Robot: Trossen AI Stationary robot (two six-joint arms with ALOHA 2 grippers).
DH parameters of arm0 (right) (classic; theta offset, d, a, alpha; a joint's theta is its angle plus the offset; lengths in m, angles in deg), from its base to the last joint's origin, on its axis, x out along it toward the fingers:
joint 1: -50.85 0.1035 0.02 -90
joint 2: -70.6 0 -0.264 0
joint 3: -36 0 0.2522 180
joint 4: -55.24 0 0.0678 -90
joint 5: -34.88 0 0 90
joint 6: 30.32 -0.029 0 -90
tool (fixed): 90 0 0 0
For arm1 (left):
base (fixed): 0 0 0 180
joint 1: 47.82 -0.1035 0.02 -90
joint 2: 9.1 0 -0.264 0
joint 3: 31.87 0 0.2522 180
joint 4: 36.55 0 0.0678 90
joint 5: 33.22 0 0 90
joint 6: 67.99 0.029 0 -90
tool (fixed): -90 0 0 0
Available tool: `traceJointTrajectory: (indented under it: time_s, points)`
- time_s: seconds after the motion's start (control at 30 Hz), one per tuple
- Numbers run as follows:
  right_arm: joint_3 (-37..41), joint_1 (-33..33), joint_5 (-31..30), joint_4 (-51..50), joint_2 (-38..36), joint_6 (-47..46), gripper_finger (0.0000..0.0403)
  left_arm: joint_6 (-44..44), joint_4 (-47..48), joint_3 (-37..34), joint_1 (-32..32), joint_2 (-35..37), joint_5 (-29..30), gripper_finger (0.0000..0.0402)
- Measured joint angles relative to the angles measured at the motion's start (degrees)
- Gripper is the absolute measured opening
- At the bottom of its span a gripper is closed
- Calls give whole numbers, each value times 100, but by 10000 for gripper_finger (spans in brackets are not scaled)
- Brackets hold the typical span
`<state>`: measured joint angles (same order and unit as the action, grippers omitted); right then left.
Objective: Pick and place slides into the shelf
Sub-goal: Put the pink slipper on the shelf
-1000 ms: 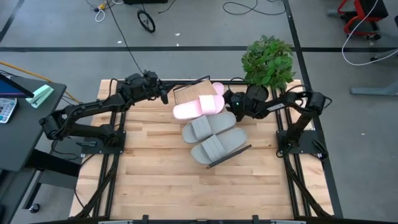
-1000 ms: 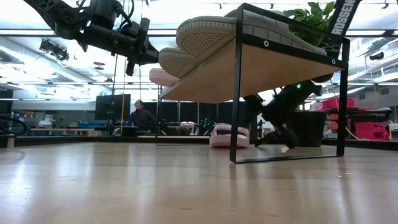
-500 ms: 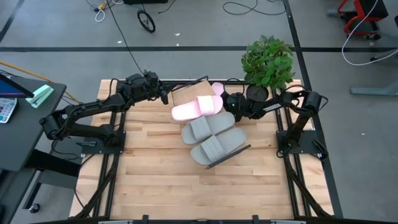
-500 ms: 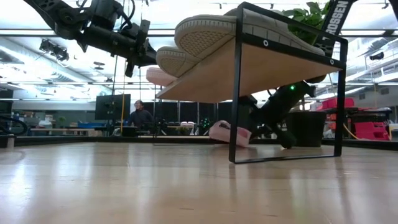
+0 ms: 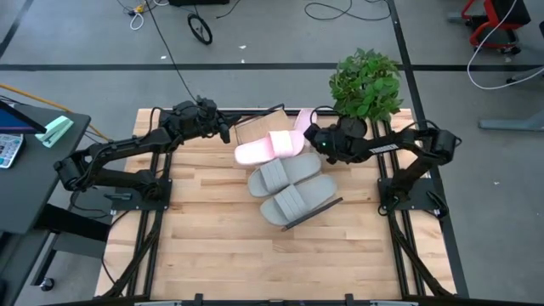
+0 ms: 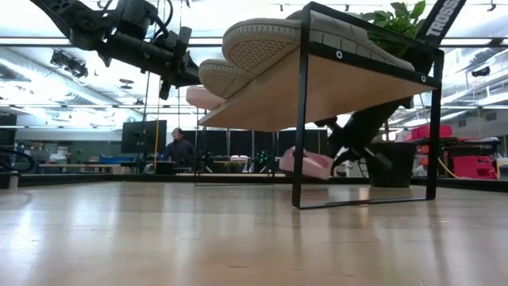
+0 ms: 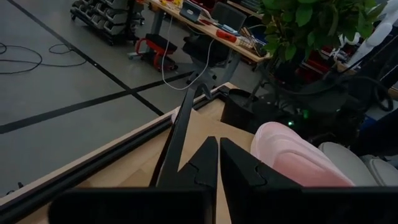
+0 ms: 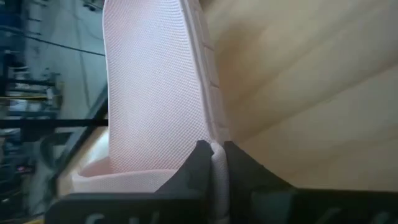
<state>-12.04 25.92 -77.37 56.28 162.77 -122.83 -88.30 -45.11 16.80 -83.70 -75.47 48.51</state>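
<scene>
2 matte-black jointed arms, left arm and right arm, have chunky links. White TROSSEN lettering marks 1 link; flat, angular black fingers end each.

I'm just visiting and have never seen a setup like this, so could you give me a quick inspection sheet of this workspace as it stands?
Surface: light plank tabletop, bare at the front.
Job's things: shelf level, both ends on the table; two grey slides and one pink slide lie on it; second pink slide held off the table.
Clutter: potted plant at the far right corner.
Grippers: left gripper shut on nothing; right gripper shut on the second pink slide's edge.
Cables: several on the floor beyond the table.
Surroundings: open workshop; a person far behind.
</scene>
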Motion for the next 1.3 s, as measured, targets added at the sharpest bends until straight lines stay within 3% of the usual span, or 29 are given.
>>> traceJointTrajectory:
  time_s: [0.13,0.3,0.5,0.8,1.1,1.3]
  points:
    - [21,102,-48,-107,-248,140,25,4,2,0,-1,0,2,12]
    - [21,147,-615,-200,-516,180,25,10,11,0,-1,0,2,8]
    - [13,154,-1043,-182,-665,912,25,13,13,0,0,0,2,23]
    - [8,329,-1574,289,-670,3026,25,13,37,0,-2,0,2,7]
    - [5,489,-2008,298,-688,4700,25,11,42,0,0,0,2,23]
    - [-34,492,-2144,293,-813,5532,25,0,42,0,0,0,2,12]
